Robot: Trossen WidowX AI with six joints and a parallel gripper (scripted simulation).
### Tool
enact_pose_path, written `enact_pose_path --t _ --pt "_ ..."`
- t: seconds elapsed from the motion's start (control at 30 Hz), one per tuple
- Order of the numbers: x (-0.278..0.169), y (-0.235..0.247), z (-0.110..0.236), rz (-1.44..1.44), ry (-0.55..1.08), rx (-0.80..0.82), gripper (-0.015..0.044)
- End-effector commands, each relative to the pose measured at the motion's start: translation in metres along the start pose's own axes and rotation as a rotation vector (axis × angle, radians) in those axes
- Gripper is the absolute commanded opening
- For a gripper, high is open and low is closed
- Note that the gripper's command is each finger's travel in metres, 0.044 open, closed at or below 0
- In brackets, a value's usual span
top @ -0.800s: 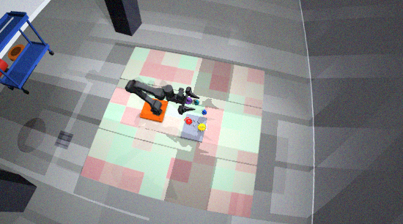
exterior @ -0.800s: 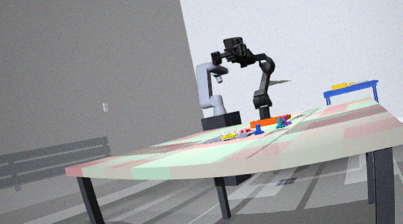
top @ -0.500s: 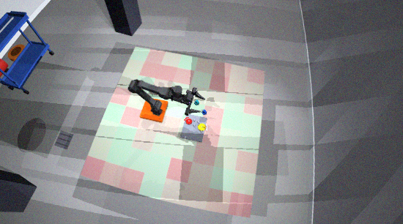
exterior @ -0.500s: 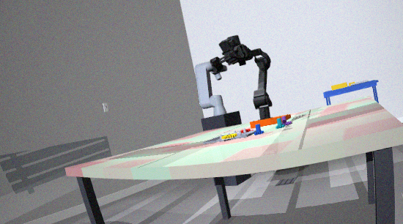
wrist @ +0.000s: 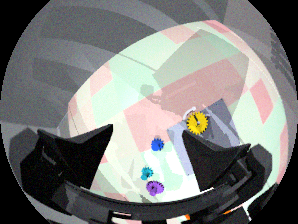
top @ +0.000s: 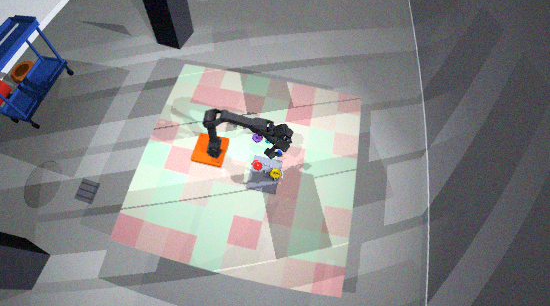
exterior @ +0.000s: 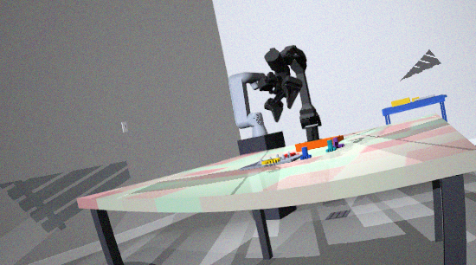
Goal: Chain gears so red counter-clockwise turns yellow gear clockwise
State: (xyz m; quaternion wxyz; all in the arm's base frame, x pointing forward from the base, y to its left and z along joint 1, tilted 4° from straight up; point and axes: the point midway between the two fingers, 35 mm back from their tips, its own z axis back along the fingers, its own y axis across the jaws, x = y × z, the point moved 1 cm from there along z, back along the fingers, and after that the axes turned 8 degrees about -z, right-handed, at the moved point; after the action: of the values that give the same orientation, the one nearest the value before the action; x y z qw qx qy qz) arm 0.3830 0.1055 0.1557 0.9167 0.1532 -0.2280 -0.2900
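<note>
The grey board [top: 261, 180] [wrist: 181, 152] lies on the table. The yellow gear [top: 275, 174] [exterior: 271, 162] [wrist: 198, 123] and the red gear [top: 255, 165] [exterior: 292, 154] are on it; the red one is not visible in the wrist view. Loose gears stand off the board: a blue one [top: 279, 153] [exterior: 305, 153] [wrist: 157, 144] nearest it, then a teal one [exterior: 330, 145] [wrist: 146, 173] and a purple one [top: 257, 138] [exterior: 337, 143] [wrist: 155, 188] close together. My gripper [exterior: 283, 114] [wrist: 148, 131] is open and empty, high above the table. The pegs are too small to tell apart.
The orange base plate [top: 201, 153] [exterior: 318, 144] of the arm is beside the board. The patchwork table [top: 215, 237] [exterior: 173, 201] extends around both. A blue cart [top: 46, 68] and dark pedestals stand on the floor away from the table.
</note>
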Motion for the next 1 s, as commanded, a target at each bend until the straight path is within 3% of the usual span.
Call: enact_pose_path --t 0.0,0.2,0.97 --pt "-0.024 -0.002 -0.029 -0.140 0.148 -0.167 0.0440" --pt "-0.061 -0.011 -0.062 -0.346 0.302 -0.478 0.0440" --pt "-0.077 -0.021 -0.082 -0.352 0.305 -0.489 0.0440"
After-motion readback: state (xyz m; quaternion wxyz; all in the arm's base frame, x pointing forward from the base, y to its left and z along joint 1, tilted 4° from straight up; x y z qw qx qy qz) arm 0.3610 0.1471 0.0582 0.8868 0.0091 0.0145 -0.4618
